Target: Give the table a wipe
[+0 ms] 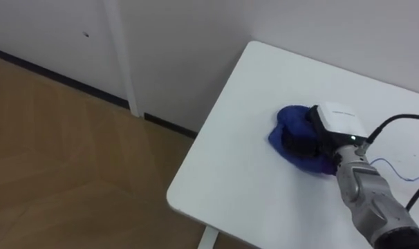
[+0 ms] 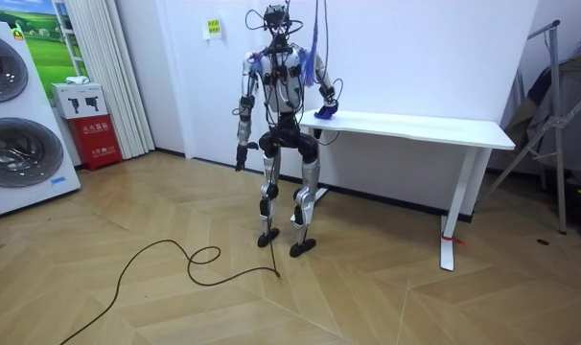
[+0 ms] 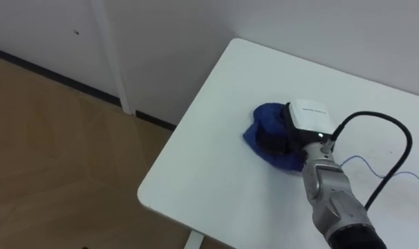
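A crumpled blue cloth (image 1: 287, 119) (image 3: 265, 116) lies on the white table (image 1: 230, 173) near its left end, not far from the wall. My right hand (image 1: 308, 138) (image 3: 282, 138) comes in from the lower right and rests on top of the cloth, its dark fingers curled into the bunched fabric. In the room view I stand upright at the table's end (image 2: 415, 125), right hand (image 2: 326, 101) stretched out to the cloth (image 2: 327, 113). My left hand (image 2: 240, 159) hangs by my side, away from the table.
The table's rounded near corner (image 1: 173, 197) and left edge drop off to wooden floor (image 1: 64, 152). A white wall with a dark skirting board (image 1: 50, 76) runs behind. In the room view's left stand washing machines (image 2: 12, 115) and a red box (image 2: 97, 139); a clothes rack (image 2: 559, 115) is at its right.
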Robot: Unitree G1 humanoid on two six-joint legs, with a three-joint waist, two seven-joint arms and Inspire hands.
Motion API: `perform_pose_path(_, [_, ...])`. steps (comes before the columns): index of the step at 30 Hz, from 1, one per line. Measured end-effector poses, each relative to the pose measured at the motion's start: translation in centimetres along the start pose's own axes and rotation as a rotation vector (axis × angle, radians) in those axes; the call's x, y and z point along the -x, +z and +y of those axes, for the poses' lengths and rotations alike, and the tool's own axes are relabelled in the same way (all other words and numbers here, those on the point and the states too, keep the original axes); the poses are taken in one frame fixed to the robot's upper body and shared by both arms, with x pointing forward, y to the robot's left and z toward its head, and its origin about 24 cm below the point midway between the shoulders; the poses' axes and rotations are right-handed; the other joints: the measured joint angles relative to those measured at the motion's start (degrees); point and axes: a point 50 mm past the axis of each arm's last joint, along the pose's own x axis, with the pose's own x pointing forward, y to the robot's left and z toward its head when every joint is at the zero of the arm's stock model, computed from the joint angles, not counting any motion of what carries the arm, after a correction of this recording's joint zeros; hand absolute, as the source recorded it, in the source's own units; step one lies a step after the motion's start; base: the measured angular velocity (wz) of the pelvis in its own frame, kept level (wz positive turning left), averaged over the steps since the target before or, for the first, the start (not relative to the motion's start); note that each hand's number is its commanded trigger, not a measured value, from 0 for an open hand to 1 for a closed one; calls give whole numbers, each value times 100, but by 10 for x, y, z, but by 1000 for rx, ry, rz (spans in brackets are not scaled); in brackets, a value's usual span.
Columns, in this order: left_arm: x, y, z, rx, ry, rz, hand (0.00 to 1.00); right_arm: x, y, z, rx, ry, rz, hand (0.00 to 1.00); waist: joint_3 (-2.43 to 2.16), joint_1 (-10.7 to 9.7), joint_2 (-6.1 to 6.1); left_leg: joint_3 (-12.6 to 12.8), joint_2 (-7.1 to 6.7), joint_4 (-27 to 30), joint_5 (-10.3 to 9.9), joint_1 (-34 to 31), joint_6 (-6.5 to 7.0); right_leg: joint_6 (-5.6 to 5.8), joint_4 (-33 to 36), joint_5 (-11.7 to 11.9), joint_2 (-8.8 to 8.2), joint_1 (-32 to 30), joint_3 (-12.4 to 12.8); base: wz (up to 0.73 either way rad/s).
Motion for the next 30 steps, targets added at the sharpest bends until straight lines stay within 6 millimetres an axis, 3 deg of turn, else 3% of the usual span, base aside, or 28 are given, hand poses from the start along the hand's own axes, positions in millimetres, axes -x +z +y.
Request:
perform_pose_path(3, [0,0,0,-1,12,0,0,4,7,10,-101,27,15,100,-3,-58,63,13,13,-37,-4,120,4,0,-10,0,13,90,59,-4])
perform_pose_path(4, [1,-1,-1,0,15,4,0,5,12,14,-141,38,21,100,-21,-49,113,70,26,-57,-10,165,8,1,-9,0,20,110,94,-26])
perform_pose_path(7, [1,0,-7,-3,5,1,0,4,20,18,-207,53,31,100,-21,-30,215,236,54,-116,-12,245,9,1,5,0,30,101,212,-27])
perform_pose_path(10, [1,0,-8,2,5,1,0,2,21,17,-259,54,47,100,-24,9,232,355,91,-105,-15,242,5,-3,87,2,44,10,302,-18])
perform_pose_path(15, [5,-15,-7,28,19,37,0,3,3,25,-401,56,103,100,-44,-242,188,284,56,-85,-30,181,22,-1,75,0,10,10,222,11])
perform_pose_path(17, [8,-26,-4,66,32,67,0,7,-20,26,-451,11,186,100,-59,-496,153,147,-8,-10,-17,98,44,31,73,-19,-48,17,103,35])
perform_pose_path(18, [9,-31,-4,75,36,82,0,10,-30,27,-460,1,223,100,-67,-528,143,133,-11,-11,-14,94,50,37,72,-23,-58,24,82,23])
perform_pose_path(20, [13,-48,4,123,71,131,0,28,-75,30,-481,-40,388,100,-77,-689,130,106,-58,-16,-14,138,71,74,68,-43,-99,102,0,16])
perform_pose_path(21, [14,-53,6,133,82,144,0,34,-87,31,-489,-49,433,100,-85,-744,120,86,-68,-18,-16,149,77,86,70,-50,-109,125,-28,15])
perform_pose_path(23, [18,-67,13,174,123,186,0,65,-132,37,-506,-96,628,100,-125,-917,78,94,-78,-17,-28,170,103,101,74,-59,-127,157,-27,7])
perform_pose_path(26, [20,-74,17,199,152,207,0,104,-168,46,-517,-131,815,100,-147,-1077,26,144,-65,-45,-36,240,109,101,76,-59,-114,200,49,-9])
perform_pose_path(30, [16,-64,20,207,159,175,0,132,-183,55,-518,-132,909,100,-133,-1246,-29,245,-29,-75,-61,354,103,103,83,-61,-93,267,125,-13])
